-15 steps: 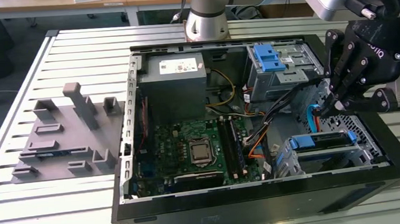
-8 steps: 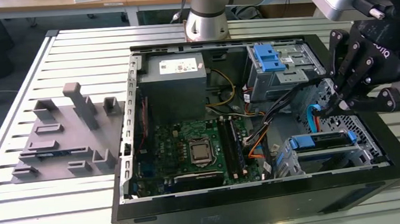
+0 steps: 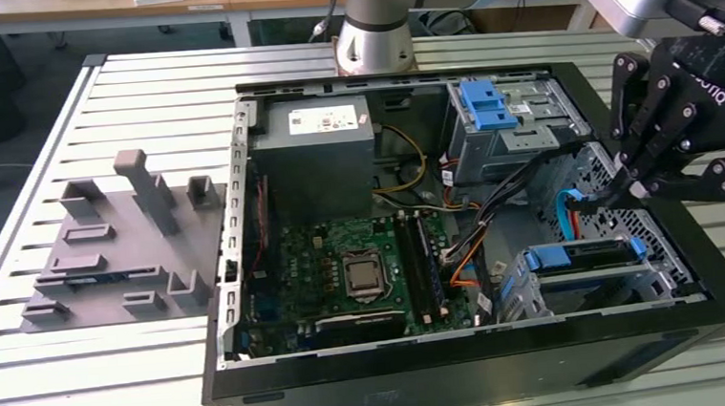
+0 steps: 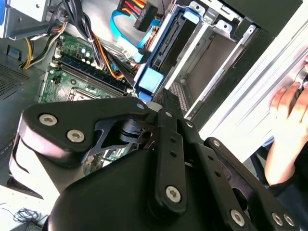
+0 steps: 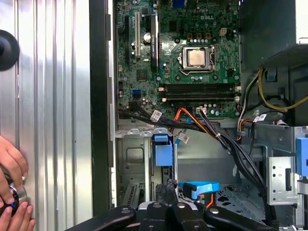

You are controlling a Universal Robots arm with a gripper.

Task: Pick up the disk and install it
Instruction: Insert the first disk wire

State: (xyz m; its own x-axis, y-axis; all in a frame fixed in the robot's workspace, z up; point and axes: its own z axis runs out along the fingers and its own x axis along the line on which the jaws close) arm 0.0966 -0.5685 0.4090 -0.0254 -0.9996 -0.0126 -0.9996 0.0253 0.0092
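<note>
The disk (image 3: 580,256) is shown seated flat in the lower drive cage of the open computer case (image 3: 477,372), at the exterior view's right, with blue rail tabs visible at both of its ends. In the first wrist view the disk (image 5: 161,154) is marked by its blue rail end, set between the cage walls. The hand (image 3: 615,193) is held just above the cage and apart from the disk. Its fingers are pressed together and nothing is pinched between them, as is seen in both wrist views (image 5: 168,188) (image 4: 163,98). A blue flat cable (image 5: 202,186) lies beside the fingertips. Farther into the case are found the motherboard (image 3: 341,262), the grey power supply box (image 3: 314,158) and an upper cage bearing a blue latch (image 3: 486,103). The case rests on a slatted metal surface (image 3: 94,375) – a grey moulded fixture (image 3: 110,249) stands on it at the exterior view's left, close beside the case. A person's fingers (image 5: 14,161) rest on the surface outside the case wall, closed around a small round object.
</note>
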